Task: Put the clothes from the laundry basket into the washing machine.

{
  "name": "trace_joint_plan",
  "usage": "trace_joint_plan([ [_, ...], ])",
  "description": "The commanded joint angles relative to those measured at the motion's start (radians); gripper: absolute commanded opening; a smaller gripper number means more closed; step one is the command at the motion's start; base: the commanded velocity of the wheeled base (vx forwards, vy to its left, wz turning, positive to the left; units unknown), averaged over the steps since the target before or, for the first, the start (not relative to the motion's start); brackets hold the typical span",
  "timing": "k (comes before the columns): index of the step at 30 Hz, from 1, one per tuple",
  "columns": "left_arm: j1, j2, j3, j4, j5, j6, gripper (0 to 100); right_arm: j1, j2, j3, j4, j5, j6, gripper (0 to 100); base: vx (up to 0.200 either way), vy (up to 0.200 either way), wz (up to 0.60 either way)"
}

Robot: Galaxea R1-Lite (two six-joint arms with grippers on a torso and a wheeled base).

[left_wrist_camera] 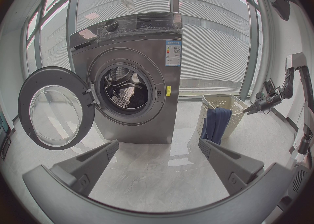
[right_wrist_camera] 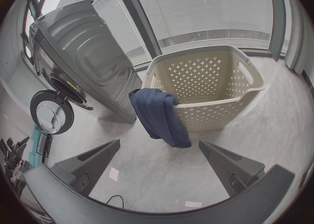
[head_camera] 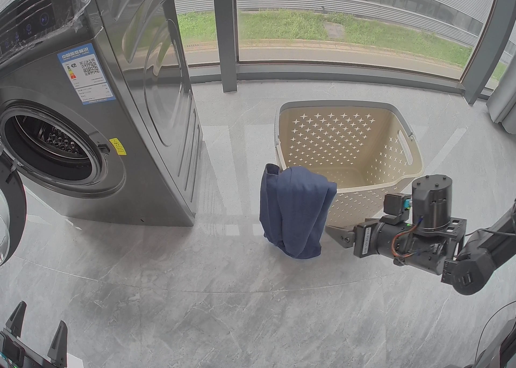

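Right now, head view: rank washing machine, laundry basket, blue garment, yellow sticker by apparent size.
1. washing machine, though partly cut off by the frame
2. laundry basket
3. blue garment, draped over the basket's rim
4. yellow sticker beside the drum opening

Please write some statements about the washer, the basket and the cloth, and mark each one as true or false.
1. The washer has its door open. True.
2. The blue cloth lies inside the washer. False: it hangs over the rim of the basket.
3. The right gripper holds the cloth. False: it is open and holds nothing.
4. The basket stands upright on the floor. True.
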Motion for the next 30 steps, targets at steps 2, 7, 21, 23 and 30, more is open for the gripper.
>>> trace_joint_plan([
  [2, -0.001, -0.012, 0.018, 0.000, -0.002, -0.006, 100, 0.002, 0.168, -0.057, -0.054, -0.001, -0.005, 100, 0.000, 0.000, 0.00],
  [7, -0.001, -0.012, 0.018, 0.001, -0.002, -0.007, 100, 0.012, 0.221, -0.100, -0.056, -0.004, -0.009, 100, 0.000, 0.000, 0.00],
  [21, -0.001, -0.012, 0.018, 0.001, -0.002, -0.004, 100, 0.014, 0.287, -0.183, -0.057, -0.003, -0.014, 100, 0.086, 0.000, 0.00],
  [23, -0.001, -0.012, 0.018, 0.001, -0.002, -0.007, 100, 0.012, 0.286, -0.179, -0.057, -0.003, -0.014, 100, 0.000, 0.000, 0.00],
  [30, -0.001, -0.012, 0.018, 0.001, -0.002, -0.007, 100, 0.014, 0.292, -0.184, -0.063, -0.004, -0.014, 100, 0.000, 0.000, 0.00],
])
